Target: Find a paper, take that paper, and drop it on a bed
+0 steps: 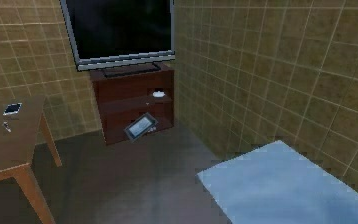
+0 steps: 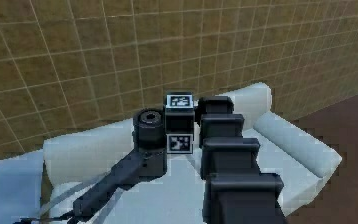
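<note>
One gripper (image 2: 62, 208): seen against the white sofa (image 2: 97, 150)
Jaws: state cannot be told
Load: possibly none, not made out

From my station the forward view is dim: the floor (image 1: 137, 180) is dark grey, the tiled walls (image 1: 277, 60) are muted, and the light blue sheet is the palest patch. The television screen (image 1: 120, 28) is near black with a faint sheen and no hard glare. Tile lines lean toward that view's sides. The arm side view is brighter and evenly lit. There the sofa shows white, while the arm (image 2: 232, 165) is almost black.
</note>
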Robot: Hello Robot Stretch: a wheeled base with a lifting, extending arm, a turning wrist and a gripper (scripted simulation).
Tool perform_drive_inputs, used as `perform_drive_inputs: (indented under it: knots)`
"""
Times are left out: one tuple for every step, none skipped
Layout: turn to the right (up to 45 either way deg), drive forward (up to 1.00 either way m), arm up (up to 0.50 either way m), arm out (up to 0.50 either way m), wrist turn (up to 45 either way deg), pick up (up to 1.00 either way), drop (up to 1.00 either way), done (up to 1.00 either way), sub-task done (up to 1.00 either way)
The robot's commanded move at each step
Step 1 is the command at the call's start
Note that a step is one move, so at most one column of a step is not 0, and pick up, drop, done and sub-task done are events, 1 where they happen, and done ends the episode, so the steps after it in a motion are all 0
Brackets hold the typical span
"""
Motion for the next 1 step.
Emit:
perform_drive_inputs:
  knots:
    - [0.0,0.00,0.00,0.00,-12.0,0.00,0.00,0.00,0.00]
